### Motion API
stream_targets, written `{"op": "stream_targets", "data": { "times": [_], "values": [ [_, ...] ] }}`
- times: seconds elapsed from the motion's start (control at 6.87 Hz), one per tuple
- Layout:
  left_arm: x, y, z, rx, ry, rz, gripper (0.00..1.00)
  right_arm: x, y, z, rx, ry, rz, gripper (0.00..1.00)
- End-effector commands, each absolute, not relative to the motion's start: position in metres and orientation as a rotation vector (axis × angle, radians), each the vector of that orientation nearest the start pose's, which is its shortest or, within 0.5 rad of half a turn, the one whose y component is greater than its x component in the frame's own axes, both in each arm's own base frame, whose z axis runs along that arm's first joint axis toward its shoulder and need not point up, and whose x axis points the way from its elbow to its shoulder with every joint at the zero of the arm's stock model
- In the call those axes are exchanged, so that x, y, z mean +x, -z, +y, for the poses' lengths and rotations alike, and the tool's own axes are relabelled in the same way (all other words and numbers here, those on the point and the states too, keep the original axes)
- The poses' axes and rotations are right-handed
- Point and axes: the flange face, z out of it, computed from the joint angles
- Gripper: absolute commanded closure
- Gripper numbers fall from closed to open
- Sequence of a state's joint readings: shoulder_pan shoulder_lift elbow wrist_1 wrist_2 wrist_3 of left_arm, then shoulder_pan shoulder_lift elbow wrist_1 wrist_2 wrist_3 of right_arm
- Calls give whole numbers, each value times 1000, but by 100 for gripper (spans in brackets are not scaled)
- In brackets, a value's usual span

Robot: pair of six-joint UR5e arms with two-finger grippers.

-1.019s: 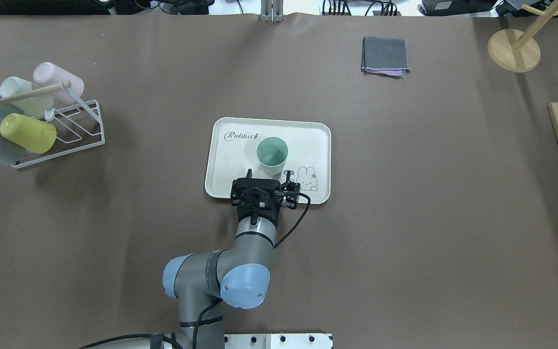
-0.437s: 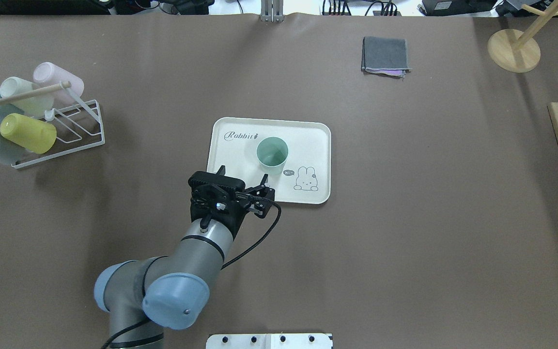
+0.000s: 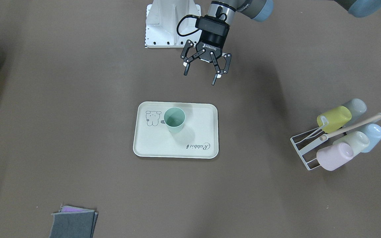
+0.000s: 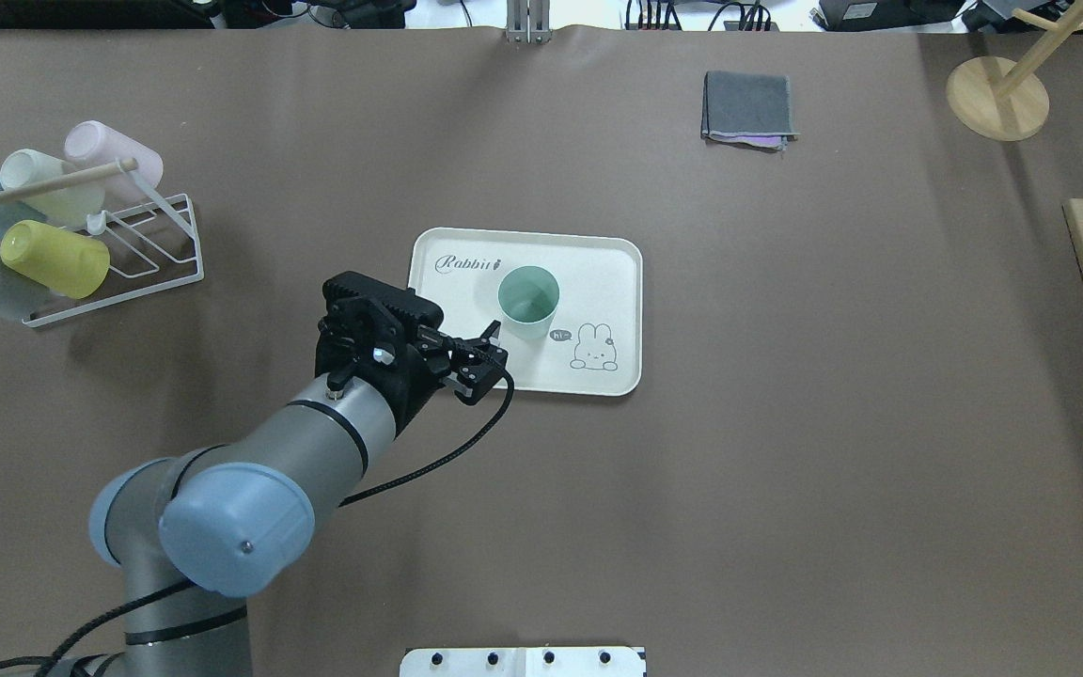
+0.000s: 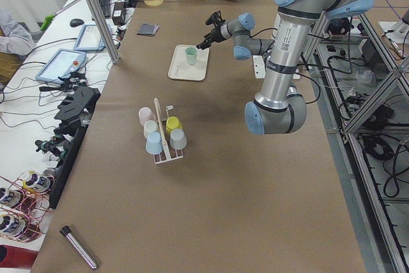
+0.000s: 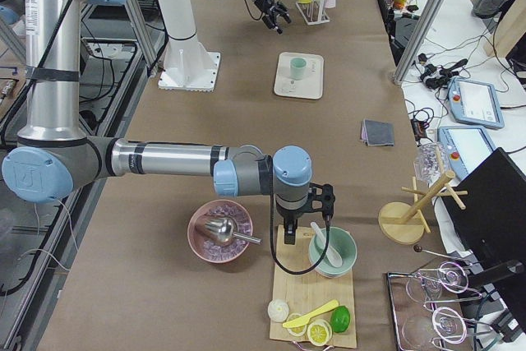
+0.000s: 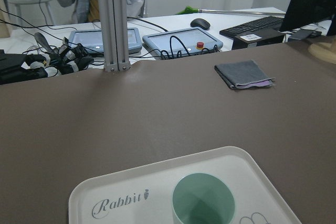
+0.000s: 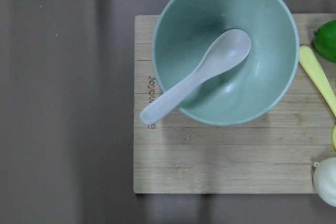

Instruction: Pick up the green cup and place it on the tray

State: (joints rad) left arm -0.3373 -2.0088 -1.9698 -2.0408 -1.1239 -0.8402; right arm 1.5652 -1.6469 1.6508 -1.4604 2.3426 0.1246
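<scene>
left claw [image 3: 199, 78] is pulling back toward robot's left side, clear of the tray [image 4: 609, 259], jaws spread wide, holding nothing. green cup [image 4: 528, 301] is sitting upright mid-tray, released. placement is looking complete; arm is retreating.

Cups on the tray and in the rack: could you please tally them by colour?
Green cup, on the tray: 1
Yellow cup, in the rack: 1
Grey cup: 1
Blue cup: 1
Cream cup: 1
Pink cup: 1
Total: 6 cups
</scene>
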Motion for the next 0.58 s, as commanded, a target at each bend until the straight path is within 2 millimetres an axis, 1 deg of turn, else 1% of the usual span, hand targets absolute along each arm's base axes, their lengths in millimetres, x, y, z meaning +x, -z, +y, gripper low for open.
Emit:
{"op": "stream_targets", "data": {
  "times": [0.0,0.15,0.29,0.44],
  "values": [
    [408,-188,-425,793,-100,865,1,61,-645,-476,56,-71,-775,0],
    [381,-193,-447,705,-120,892,1,61,-645,-477,57,-72,-773,0],
    [352,-200,-469,686,-86,882,1,61,-645,-477,57,-74,-773,0],
    [320,-216,-494,576,-87,862,1,61,-645,-476,55,-74,-773,0]
  ]
}}
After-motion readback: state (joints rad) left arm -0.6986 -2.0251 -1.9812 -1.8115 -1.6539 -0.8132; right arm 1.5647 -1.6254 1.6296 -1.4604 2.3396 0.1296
